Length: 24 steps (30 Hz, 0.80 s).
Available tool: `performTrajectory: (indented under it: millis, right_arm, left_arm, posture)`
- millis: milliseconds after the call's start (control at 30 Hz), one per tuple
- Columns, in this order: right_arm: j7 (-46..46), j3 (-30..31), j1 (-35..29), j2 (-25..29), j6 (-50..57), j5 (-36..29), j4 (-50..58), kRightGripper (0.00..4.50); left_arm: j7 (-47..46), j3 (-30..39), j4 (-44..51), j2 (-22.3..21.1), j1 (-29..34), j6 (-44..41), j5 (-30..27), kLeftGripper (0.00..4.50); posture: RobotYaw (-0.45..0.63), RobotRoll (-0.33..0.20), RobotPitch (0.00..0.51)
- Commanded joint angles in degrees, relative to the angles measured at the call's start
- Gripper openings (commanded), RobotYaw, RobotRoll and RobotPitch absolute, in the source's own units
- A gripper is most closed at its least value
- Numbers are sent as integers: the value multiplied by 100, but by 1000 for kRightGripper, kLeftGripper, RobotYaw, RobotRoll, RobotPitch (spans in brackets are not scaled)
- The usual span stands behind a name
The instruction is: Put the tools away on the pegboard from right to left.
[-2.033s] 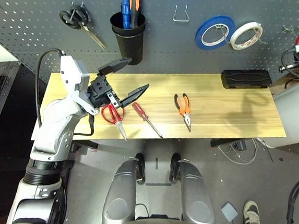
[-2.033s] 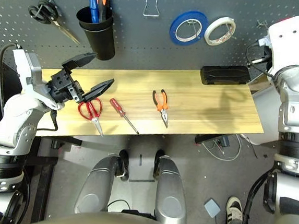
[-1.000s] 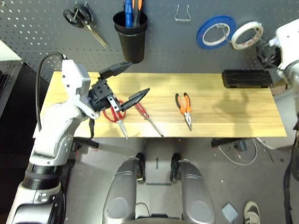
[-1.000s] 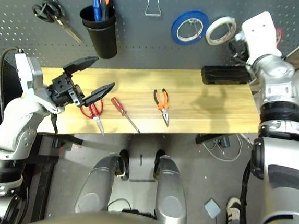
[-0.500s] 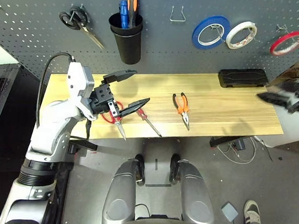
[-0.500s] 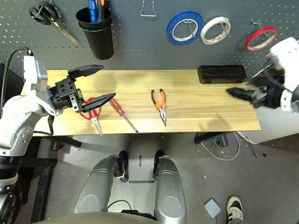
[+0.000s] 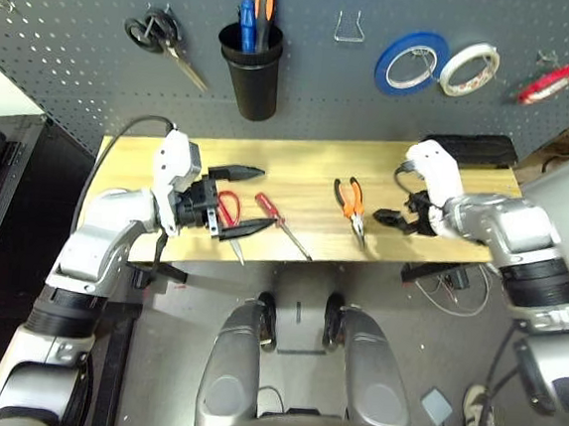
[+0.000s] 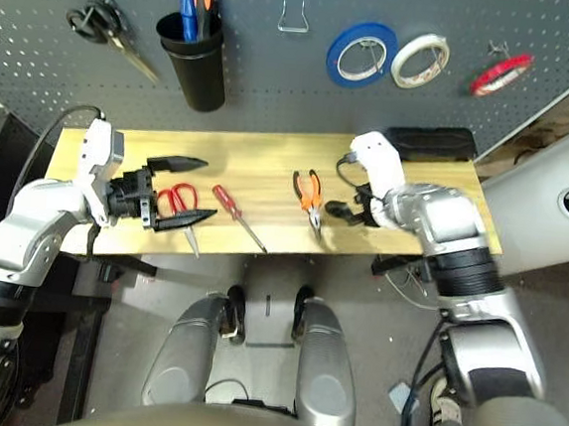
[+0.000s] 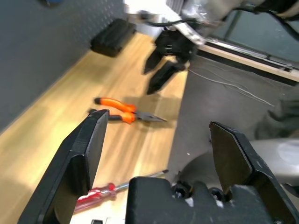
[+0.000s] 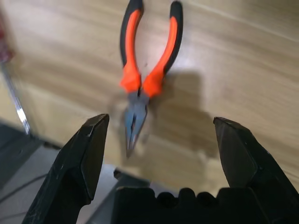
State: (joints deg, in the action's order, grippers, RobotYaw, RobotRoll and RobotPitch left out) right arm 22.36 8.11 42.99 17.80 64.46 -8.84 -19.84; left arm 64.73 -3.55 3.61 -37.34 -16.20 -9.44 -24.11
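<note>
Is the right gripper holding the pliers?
No, the right gripper is open and the pliers lie on the tabletop.

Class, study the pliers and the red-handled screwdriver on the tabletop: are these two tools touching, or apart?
Apart. The left eye view shows it: bare wood lies between the pliers and the red-handled screwdriver.

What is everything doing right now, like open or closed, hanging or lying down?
Left gripper: open, empty
Right gripper: open, empty
Orange pliers: lying on table, handles spread
Red screwdriver: lying on table
Red scissors: lying on table
Red tape: hanging on pegboard
Blue tape: hanging
White tape: hanging
Black scissors: hanging
</note>
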Motion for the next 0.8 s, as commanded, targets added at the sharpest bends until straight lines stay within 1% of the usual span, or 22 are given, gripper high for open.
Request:
performTrajectory:
  millis: [33,167,300,400,533,800]
  right_arm:
    - [-566,-153,281,-533,34,156,-634,4483]
    - [-1373,-469,794,-1270,-50,308,-1670,4483]
    - [-1928,-760,1014,-1633,-490,377,-2416,4483]
    - [-2185,-978,1135,-1778,-689,358,-2827,4483]
    - [-2171,-782,1277,-1835,-1033,557,-3245,4483]
    - [-2214,-987,1676,-1793,-1683,601,-4161,4483]
  left_arm:
    - [182,-199,132,-94,259,-204,47,4500]
    - [236,-205,214,-132,407,-334,-7,4500]
    - [322,-252,271,-203,508,-379,30,4500]
    - [344,-263,283,-232,559,-363,59,4500]
    - [304,-223,389,-249,651,-434,16,4500]
    - [193,-171,708,-204,786,-633,-90,4500]
  posture:
    - [-52,0,321]
    - [-63,0,334]
    - [-56,0,339]
    - [-49,0,346]
    - [-39,0,354]
    - [-22,0,366]
